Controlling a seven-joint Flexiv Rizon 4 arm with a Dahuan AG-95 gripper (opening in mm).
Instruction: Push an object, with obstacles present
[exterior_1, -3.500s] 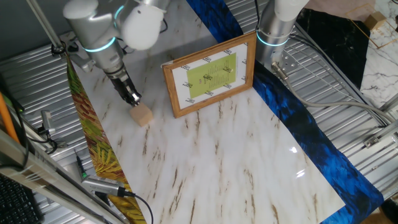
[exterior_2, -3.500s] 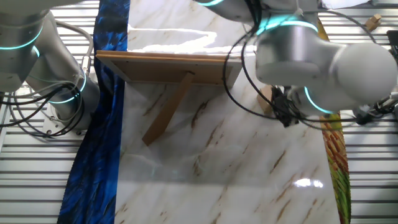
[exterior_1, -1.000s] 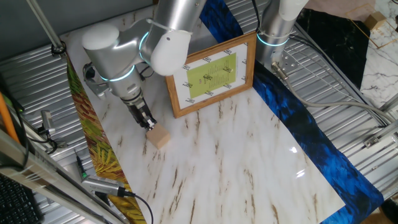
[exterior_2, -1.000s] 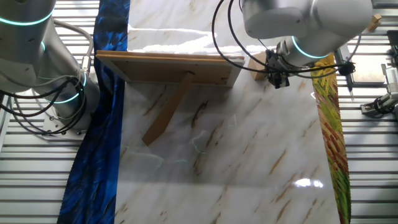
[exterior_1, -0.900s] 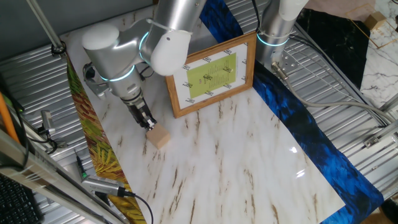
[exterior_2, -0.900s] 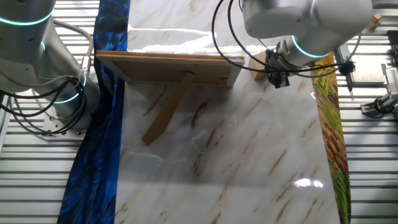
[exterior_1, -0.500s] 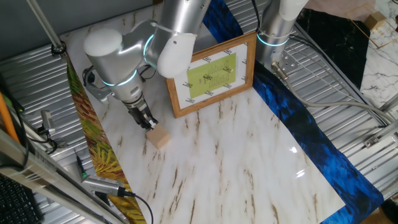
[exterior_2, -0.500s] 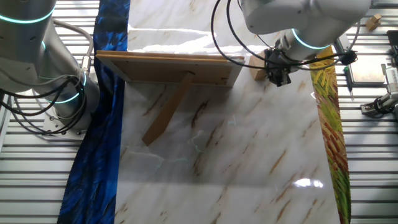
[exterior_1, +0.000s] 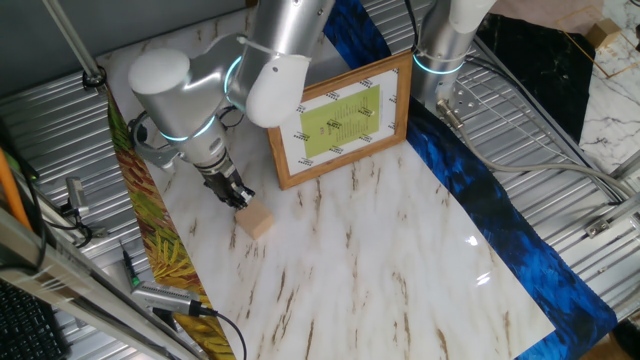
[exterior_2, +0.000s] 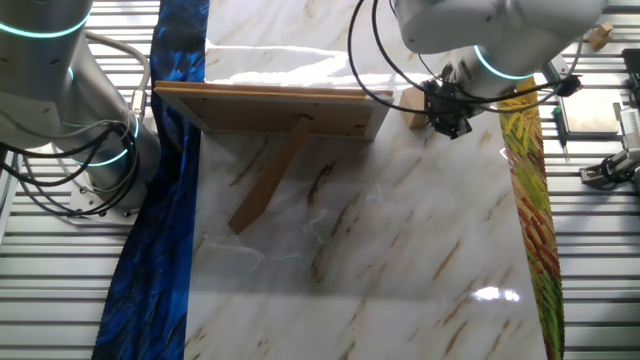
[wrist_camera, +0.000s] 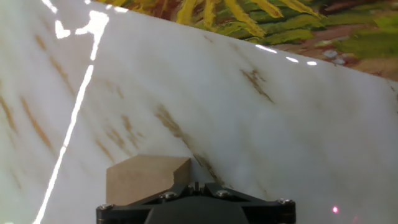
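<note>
Mid-push: cube (exterior_1: 257, 222) sits on the marble counter (exterior_1: 400, 260), touching the gripper (exterior_1: 236, 197) tip. Fingers look narrow, holding nothing. Next: keep pushing straight, staying clear of the picture frame (exterior_1: 338, 118) beyond.

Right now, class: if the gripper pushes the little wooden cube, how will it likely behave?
The cube looks solid with flat faces, so it should slide, not roll. The glossy marble table probably gives little grip. An off-centre push from the gripper may twist it.
</note>
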